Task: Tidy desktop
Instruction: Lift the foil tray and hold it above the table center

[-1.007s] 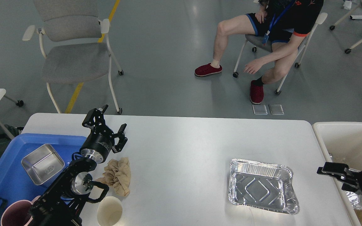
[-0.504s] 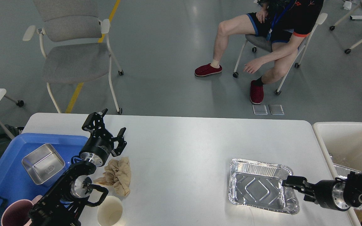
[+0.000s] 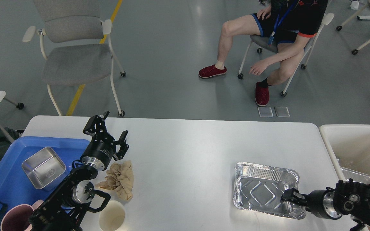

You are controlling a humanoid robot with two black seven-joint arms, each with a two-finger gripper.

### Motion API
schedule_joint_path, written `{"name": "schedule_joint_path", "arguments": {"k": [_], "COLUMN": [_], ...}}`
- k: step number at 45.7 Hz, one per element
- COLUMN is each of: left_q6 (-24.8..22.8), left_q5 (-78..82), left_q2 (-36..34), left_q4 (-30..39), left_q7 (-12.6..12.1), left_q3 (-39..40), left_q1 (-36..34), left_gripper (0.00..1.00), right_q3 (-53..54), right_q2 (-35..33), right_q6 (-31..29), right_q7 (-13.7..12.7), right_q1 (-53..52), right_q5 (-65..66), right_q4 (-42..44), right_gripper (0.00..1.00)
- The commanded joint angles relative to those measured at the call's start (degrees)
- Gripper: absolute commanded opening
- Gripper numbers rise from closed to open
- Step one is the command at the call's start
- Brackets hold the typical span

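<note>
Desktop: the desktop is a plain white matte top with rounded corners; it fills the lower half of the head view, wide from left to right.
Room: grey glossy floor with a yellow line running across it behind the table.
Chairs: one empty grey chair stands beyond the far left edge; a seated person in red shoes occupies a second chair at far right.
Trays: one blue tray on the left end, one foil tray on the right part of the top.
Tins: one steel square tin lies inside the blue tray.
Cups: one pale paper cup at the near edge, one pink cup at the tray's near corner.
Paper: one crumpled brown wad, just beside the left arm.
Bin: one cream bin beside the right end of the table.
Left gripper: the left gripper has its fingers spread apart, holding nothing, above the top near the blue tray.
Right gripper: the right gripper sits at the foil tray's near right rim; seen dark and small, I cannot tell whether it is parted or closed.
</note>
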State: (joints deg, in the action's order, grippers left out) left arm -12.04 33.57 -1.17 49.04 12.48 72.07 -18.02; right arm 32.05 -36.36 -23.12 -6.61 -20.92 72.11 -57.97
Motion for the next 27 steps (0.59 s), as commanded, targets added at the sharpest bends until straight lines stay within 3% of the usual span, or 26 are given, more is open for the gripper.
{"name": "schedule_joint_path", "arguments": {"k": [1,8,19,24,27], "left_q6": [0.09,0.52,0.52,0.7,0.79], "left_q5": [-0.08,-0.08,-0.08,-0.08,0.0], "left_q2": [-0.07,-0.24,-0.5,-0.5,-0.5], "left_q4": [0.0,0.0,0.0,0.0,0.0], "left_q7": [0.0,0.0,0.0,0.09,0.09], "left_q3": [0.0,0.09,0.09,0.09,0.17], "left_q1": [0.09,0.09,0.09,0.44,0.44], "left_gripper": [0.97,0.97,0.97,0.97,0.97], "right_q3": [-1.11,-0.85,0.2,0.03,-0.06], "right_q2": [-0.03,-0.2,-5.3,-6.88,-8.02], "right_q6": [-0.26,-0.88,-6.06,-10.01,-10.98], "right_q7": [0.02,0.02,-1.04,-4.9,-5.52], "right_q1": [-0.79,-1.84,-9.75,-16.08,-18.63], "right_q5": [-0.13,-0.3,-2.06,-9.78,-12.51], "right_q4": [0.14,-1.26,-10.4,-10.76,-10.85], "right_gripper": [0.0,0.0,0.0,0.0,0.0]}}
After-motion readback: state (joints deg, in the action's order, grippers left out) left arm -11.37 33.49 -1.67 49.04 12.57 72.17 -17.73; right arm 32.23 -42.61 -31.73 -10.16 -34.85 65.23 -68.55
